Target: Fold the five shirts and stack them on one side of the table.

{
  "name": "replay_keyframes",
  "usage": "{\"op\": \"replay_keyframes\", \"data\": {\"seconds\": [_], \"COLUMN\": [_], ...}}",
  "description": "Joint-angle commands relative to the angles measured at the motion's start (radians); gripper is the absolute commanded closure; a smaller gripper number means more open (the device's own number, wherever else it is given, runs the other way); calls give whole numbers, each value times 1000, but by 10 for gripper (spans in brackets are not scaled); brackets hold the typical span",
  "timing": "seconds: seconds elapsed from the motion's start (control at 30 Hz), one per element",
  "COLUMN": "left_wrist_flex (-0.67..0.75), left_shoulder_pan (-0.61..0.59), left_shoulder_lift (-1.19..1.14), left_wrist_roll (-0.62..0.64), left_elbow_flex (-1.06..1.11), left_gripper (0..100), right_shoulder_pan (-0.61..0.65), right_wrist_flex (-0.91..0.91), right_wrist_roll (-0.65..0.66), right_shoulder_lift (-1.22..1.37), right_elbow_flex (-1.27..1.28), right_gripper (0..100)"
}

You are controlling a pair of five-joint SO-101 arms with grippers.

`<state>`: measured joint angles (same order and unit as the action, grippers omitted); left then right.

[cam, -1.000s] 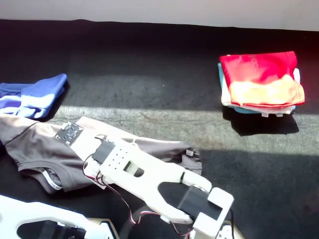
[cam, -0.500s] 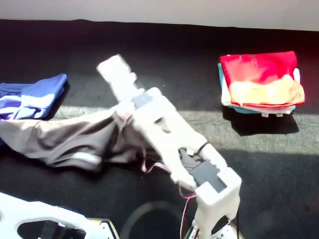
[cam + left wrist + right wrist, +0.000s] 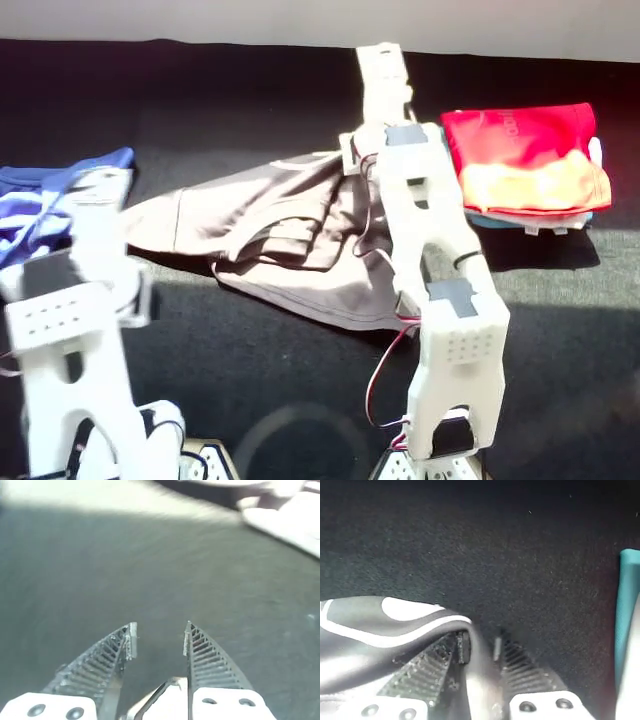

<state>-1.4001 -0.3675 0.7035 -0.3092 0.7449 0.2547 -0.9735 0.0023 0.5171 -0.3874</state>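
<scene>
The right gripper (image 3: 480, 650), its fingers pinched narrowly on a fold of the grey shirt (image 3: 270, 230), has dragged the shirt from the near left of the table (image 3: 250, 90) to the middle. The held edge is now near the folded stack (image 3: 525, 165) at the far right. The left gripper (image 3: 160, 640) has moved in from the near edge and hangs with its fingers parted and nothing between them, by the blue shirt (image 3: 40, 190).

Open table (image 3: 200, 100) was found beyond the grey shirt (image 3: 270, 225); passage was blocked rightward by the folded stack (image 3: 522, 160), leftward seemingly by a blue shirt (image 3: 35, 195).
</scene>
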Motion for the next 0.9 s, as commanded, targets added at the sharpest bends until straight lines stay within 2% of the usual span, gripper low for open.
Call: {"op": "replay_keyframes", "data": {"seconds": [0.0, 0.17, 0.47, 0.63, 0.73, 0.87], "left_wrist_flex": [114, 245, 477, 551, 552, 514], "left_shoulder_pan": [263, 470, 728, 862, 935, 995], "left_shoulder_lift": [13, 13, -10, -236, -409, -595], "left_wrist_roll": [86, 181, 407, 456, 497, 655], "left_elbow_flex": [44, 53, 53, 27, -71, -268], "left_gripper": [832, 832, 832, 832, 832, 832], "right_shoulder_pan": [-41, -41, -87, -162, -206, -280], "right_wrist_flex": [-87, -289, -578, -716, -774, -789], "right_wrist_roll": [-8, -8, -8, -5, -3, -3], "right_shoulder_lift": [-19, -53, -59, -59, -59, -59], "right_elbow_flex": [-147, -380, -762, -980, -1072, -1127], "right_gripper": [738, 739, 739, 739, 739, 739]}}
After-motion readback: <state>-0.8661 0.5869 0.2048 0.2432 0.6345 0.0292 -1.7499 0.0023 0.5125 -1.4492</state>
